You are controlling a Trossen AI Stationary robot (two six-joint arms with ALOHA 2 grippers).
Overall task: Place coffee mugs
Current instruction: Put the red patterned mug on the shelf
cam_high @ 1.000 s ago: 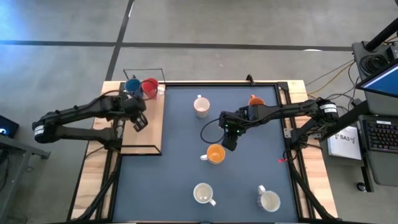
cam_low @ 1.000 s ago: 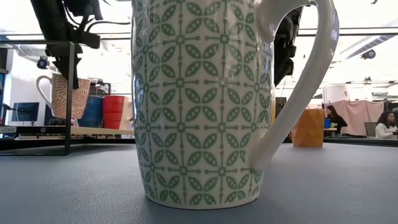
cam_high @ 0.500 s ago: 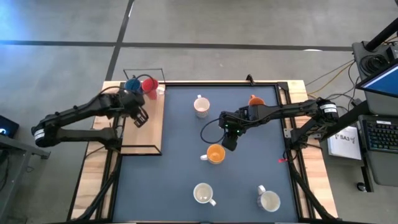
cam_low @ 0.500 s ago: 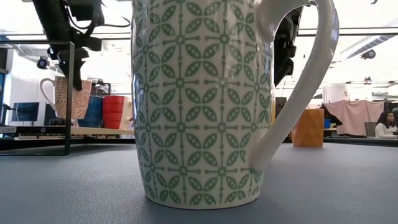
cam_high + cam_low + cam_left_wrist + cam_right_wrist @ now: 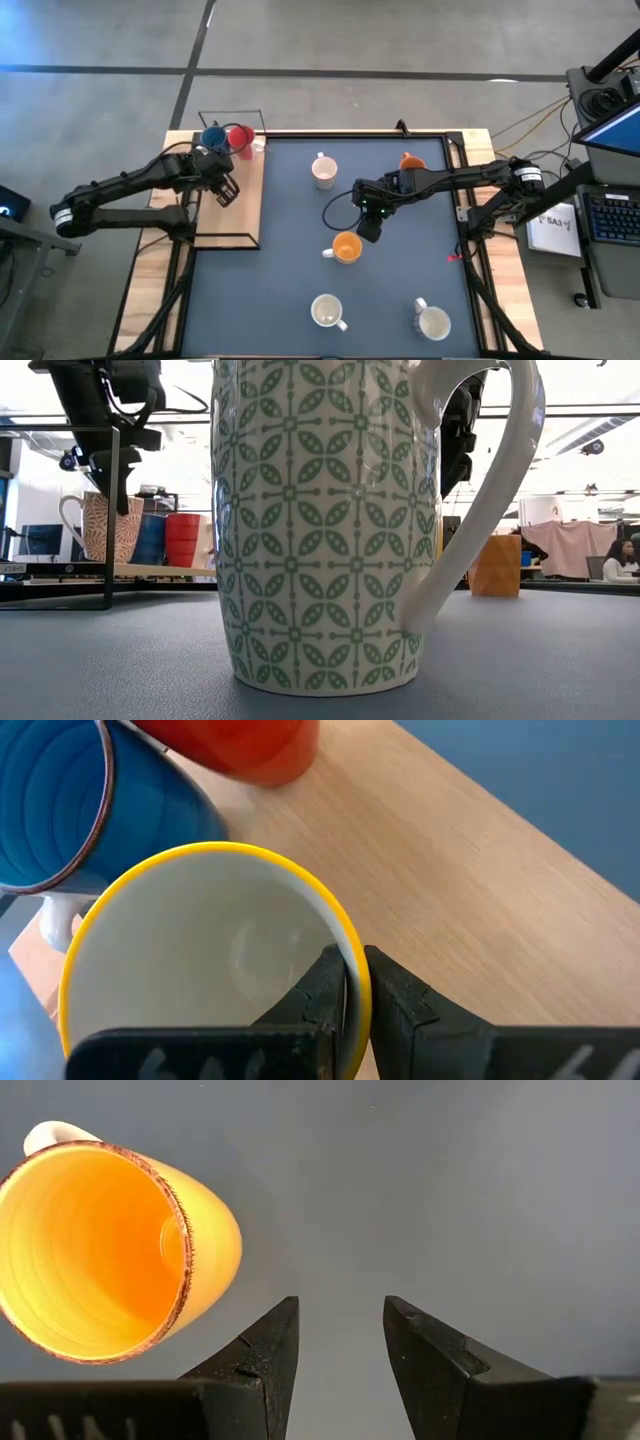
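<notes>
We see our left gripper (image 5: 345,995), still pinched on the yellow-rimmed mug (image 5: 205,960), has lowered it onto the wooden board (image 5: 245,200) at upper left beside the blue mug (image 5: 212,137), while the right gripper (image 5: 340,1350) waits open.

Coffee mugs (image 5: 346,247) upright, scattered

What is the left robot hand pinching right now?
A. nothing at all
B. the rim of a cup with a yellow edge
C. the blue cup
B: in the left wrist view, the left gripper is shut on the rim of the yellow-rimmed mug, with the blue mug beside it.
</notes>
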